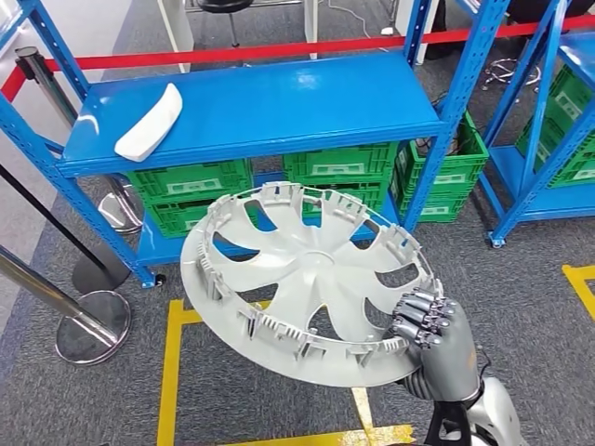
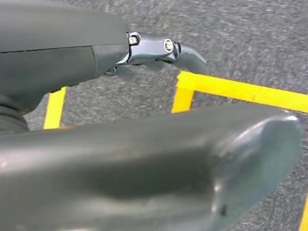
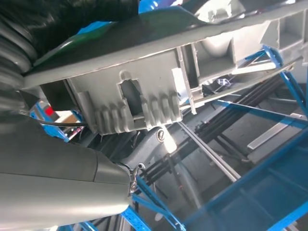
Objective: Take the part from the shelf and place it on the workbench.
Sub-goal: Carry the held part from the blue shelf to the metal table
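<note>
A large grey wheel cover (image 1: 309, 283) with curved spokes hangs tilted in the air in front of the blue shelf (image 1: 259, 111). My right hand (image 1: 435, 339) grips its rim at the lower right, fingers curled over the edge. In the right wrist view the ribbed rim (image 3: 145, 101) of the wheel cover runs close along my right hand (image 3: 65, 183). My left hand (image 2: 152, 144) hangs over the grey carpet with nothing in it, its fingers (image 2: 163, 50) stretched out.
A white curved part (image 1: 150, 124) lies on the shelf's top board at the left. Green crates (image 1: 337, 172) fill the lower level. A second blue rack (image 1: 548, 121) stands right. Stanchion bases (image 1: 91, 325) stand left. Yellow floor tape (image 1: 168, 372) marks the carpet.
</note>
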